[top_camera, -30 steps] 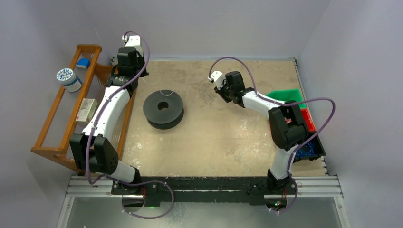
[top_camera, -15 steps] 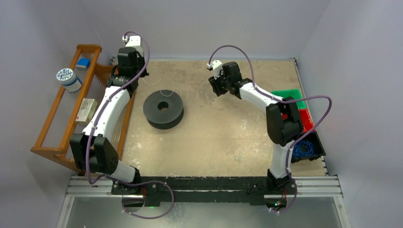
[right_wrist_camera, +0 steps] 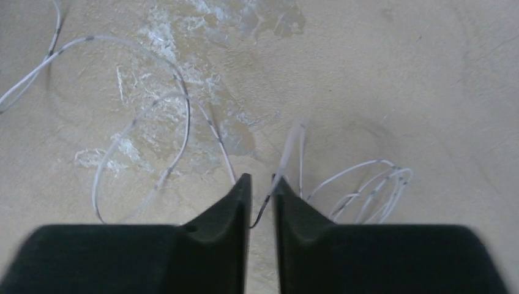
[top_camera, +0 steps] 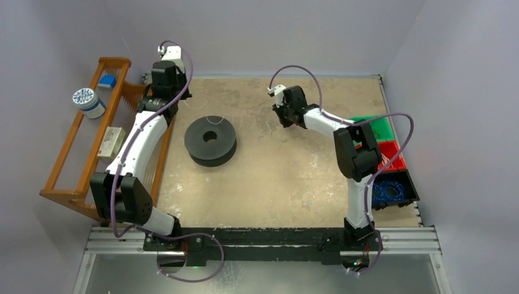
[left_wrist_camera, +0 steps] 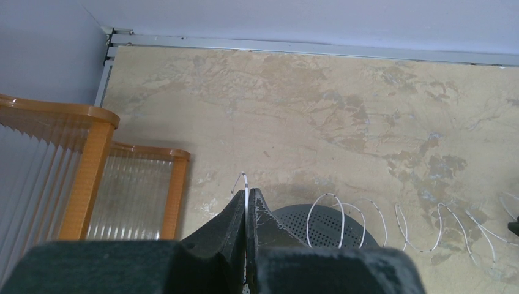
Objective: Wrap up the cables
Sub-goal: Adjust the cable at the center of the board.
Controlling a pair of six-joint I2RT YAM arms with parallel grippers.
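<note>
The cables are one thin whitish wire curling in loose loops (left_wrist_camera: 343, 211) over the black spool (top_camera: 210, 141) and across the table toward the right arm. In the left wrist view my left gripper (left_wrist_camera: 247, 193) is shut on the wire, whose end (left_wrist_camera: 245, 179) pokes out past the tips, just above the spool's far edge (left_wrist_camera: 318, 223). My right gripper (right_wrist_camera: 261, 179) hangs low over more loops (right_wrist_camera: 367, 184). Its jaws stand a narrow gap apart. A strand (right_wrist_camera: 287, 150) runs into that gap along the right fingertip and is not pinched.
A wooden rack (top_camera: 79, 147) at the left holds a white tub (top_camera: 89, 102) and a small box (top_camera: 111, 142). Green (top_camera: 374, 125) and red (top_camera: 396, 158) bins and a black bin with blue wire (top_camera: 392, 191) sit at the right edge.
The right arm has swung its gripper a little left and lower, bringing its elbow in. Its jaws widened, then narrowed again. The left arm has not moved.
</note>
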